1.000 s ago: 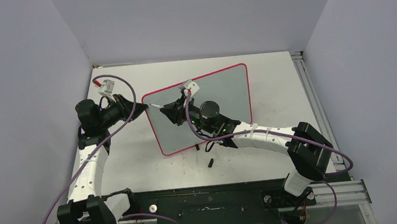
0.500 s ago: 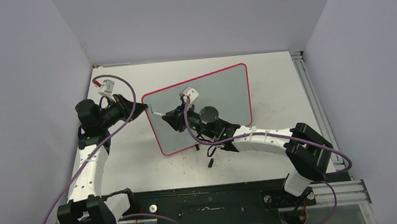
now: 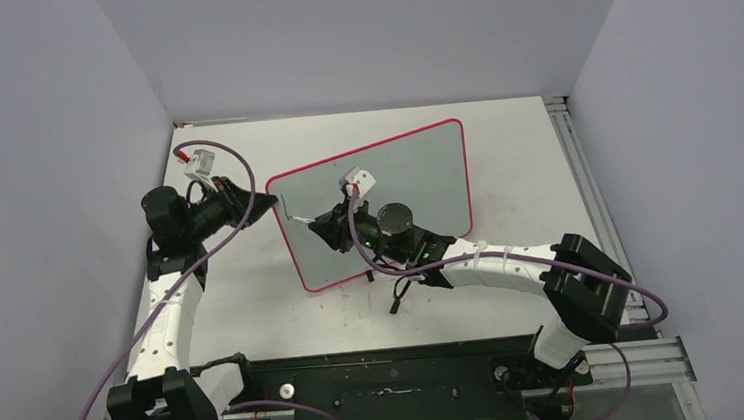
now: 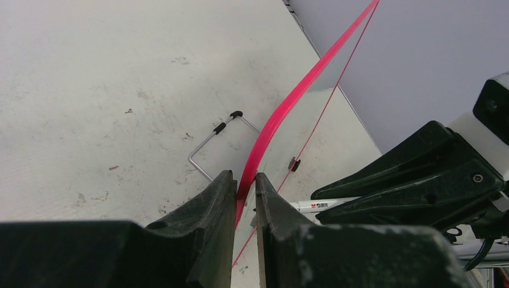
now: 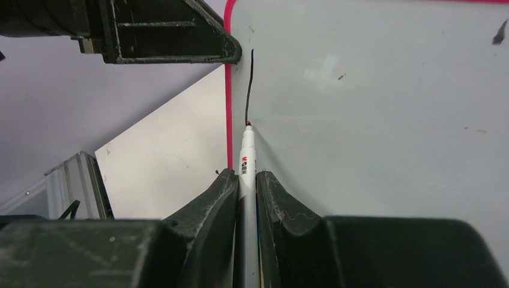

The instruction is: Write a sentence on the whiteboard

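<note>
The whiteboard (image 3: 430, 170), pale grey with a red-pink rim (image 4: 288, 99), stands tilted at mid-table. My left gripper (image 3: 269, 202) is shut on its upper left corner, the rim pinched between the fingers (image 4: 245, 183). My right gripper (image 5: 246, 180) is shut on a white marker (image 5: 246, 159) whose tip touches the board (image 5: 372, 120) close to the left rim. Of the sentence, a single short black stroke (image 5: 249, 84) shows, running down to the tip. In the top view the right gripper (image 3: 321, 221) sits in front of the board's left part.
A small black cap (image 3: 394, 306) lies on the table in front of the board. The board's wire stand (image 4: 210, 141) reaches out behind its left edge. An aluminium rail (image 3: 586, 178) runs along the right side; walls close in left, right and behind.
The right gripper has drawn the marker down the board toward the near side, leaving a longer black stroke. The left gripper has kept its hold on the corner.
</note>
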